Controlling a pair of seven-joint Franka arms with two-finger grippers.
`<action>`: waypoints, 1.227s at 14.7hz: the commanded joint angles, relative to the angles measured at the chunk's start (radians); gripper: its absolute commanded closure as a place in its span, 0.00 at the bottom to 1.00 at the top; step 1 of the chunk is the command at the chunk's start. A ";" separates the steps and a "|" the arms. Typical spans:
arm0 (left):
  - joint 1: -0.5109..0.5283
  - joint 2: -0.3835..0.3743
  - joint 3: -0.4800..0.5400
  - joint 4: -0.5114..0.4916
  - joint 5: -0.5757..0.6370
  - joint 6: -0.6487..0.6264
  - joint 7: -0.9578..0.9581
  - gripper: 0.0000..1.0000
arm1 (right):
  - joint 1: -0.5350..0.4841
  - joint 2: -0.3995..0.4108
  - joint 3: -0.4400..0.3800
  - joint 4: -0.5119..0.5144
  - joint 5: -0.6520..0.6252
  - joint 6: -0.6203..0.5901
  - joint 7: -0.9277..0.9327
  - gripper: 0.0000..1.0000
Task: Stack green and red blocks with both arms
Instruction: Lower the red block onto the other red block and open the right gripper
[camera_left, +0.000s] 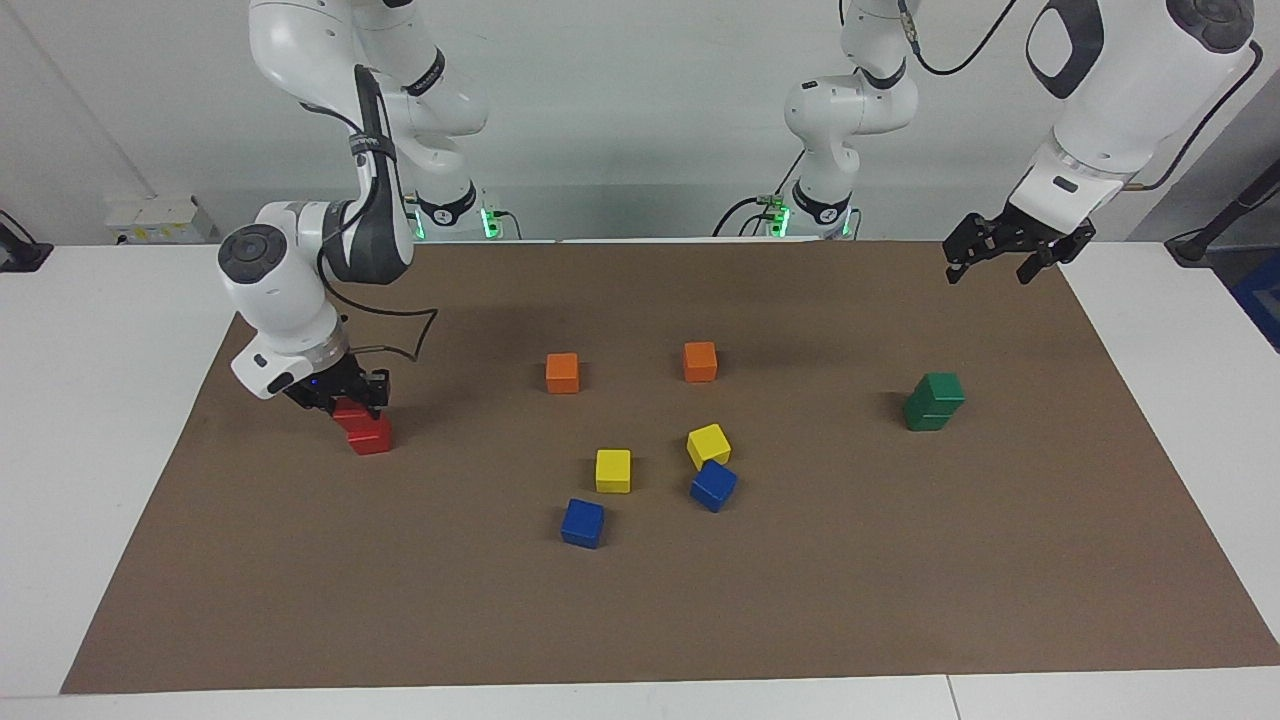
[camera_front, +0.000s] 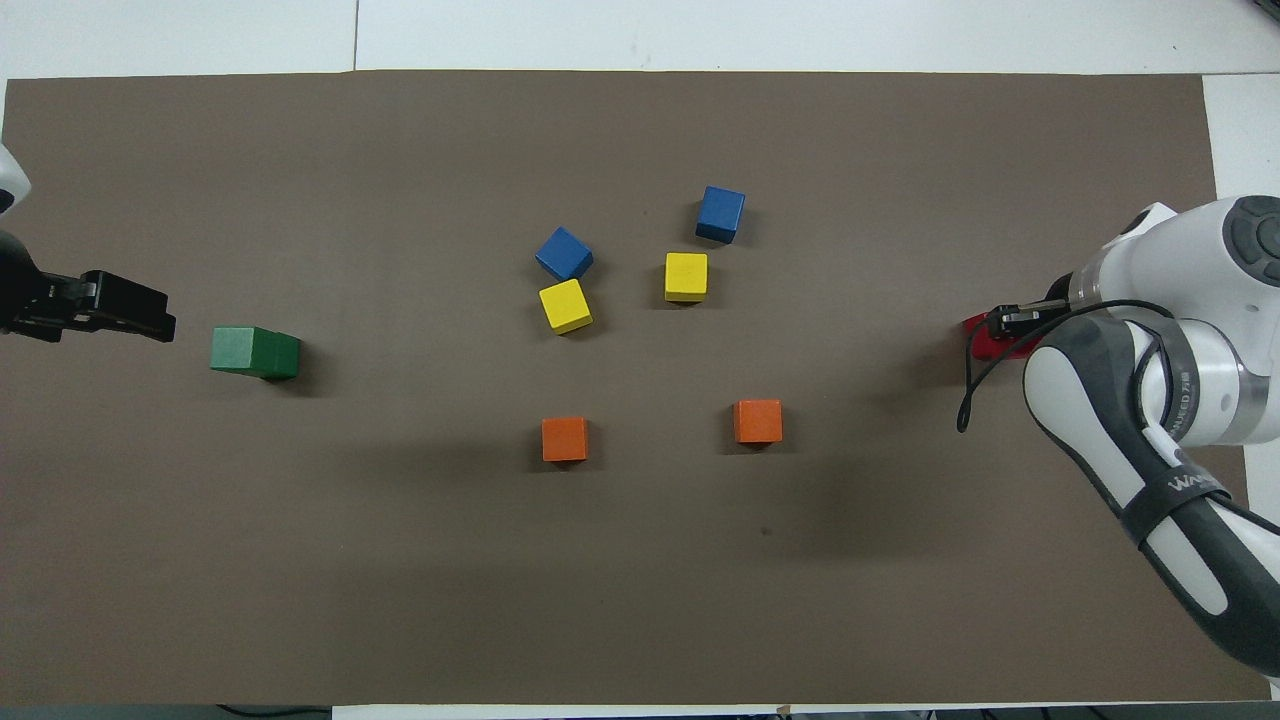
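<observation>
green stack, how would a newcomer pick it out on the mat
Start from the brown mat and go to the left arm's end. One green stack stands there alone, one dark green cube on another, apart from the loose cubes mid-mat. It is the only green thing there.
</observation>
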 joint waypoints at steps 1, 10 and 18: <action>-0.007 -0.006 0.003 0.008 0.001 -0.020 -0.014 0.00 | -0.013 -0.013 0.007 -0.014 -0.009 0.023 -0.008 0.26; -0.007 -0.006 0.003 0.008 0.001 -0.020 -0.014 0.00 | 0.001 -0.010 0.010 0.120 -0.003 -0.107 0.033 0.07; -0.007 -0.006 0.003 0.008 0.001 -0.020 -0.014 0.00 | 0.003 -0.025 0.023 0.574 0.034 -0.509 0.035 0.00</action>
